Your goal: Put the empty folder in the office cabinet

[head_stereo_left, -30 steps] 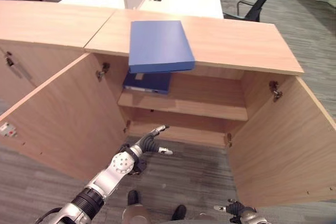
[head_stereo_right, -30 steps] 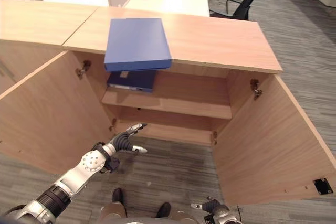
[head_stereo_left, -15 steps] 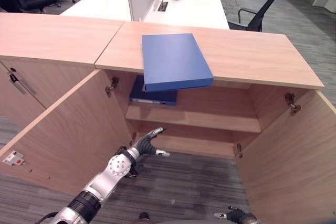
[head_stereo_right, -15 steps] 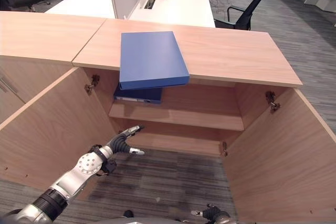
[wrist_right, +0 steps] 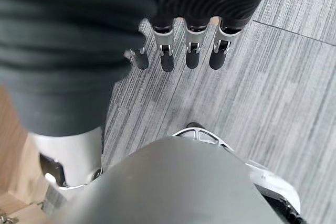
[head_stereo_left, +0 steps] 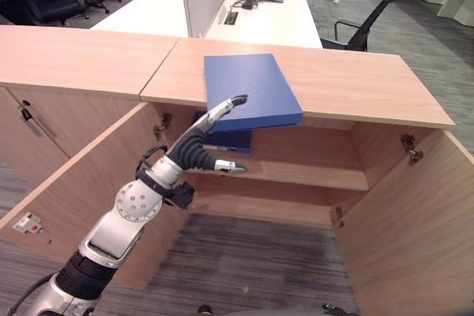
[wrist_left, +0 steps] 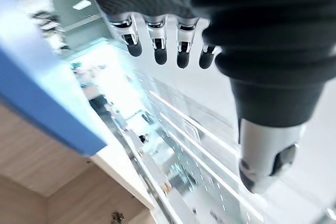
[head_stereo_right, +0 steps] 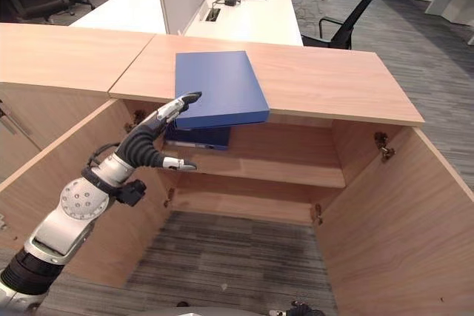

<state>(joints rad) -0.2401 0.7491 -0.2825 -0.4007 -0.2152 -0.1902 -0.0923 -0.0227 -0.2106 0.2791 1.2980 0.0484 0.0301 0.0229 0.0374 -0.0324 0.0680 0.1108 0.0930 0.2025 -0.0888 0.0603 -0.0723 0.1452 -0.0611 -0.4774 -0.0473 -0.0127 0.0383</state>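
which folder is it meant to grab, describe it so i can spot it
Find the open wooden cabinet. The folder lies flat on its top, front edge overhanging the opening. The other blue folder sits lower, on the shelf inside.

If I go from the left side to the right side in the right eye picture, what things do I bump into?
Open left cabinet door → robot's left hand → blue folder on the cabinet top → open right cabinet door.
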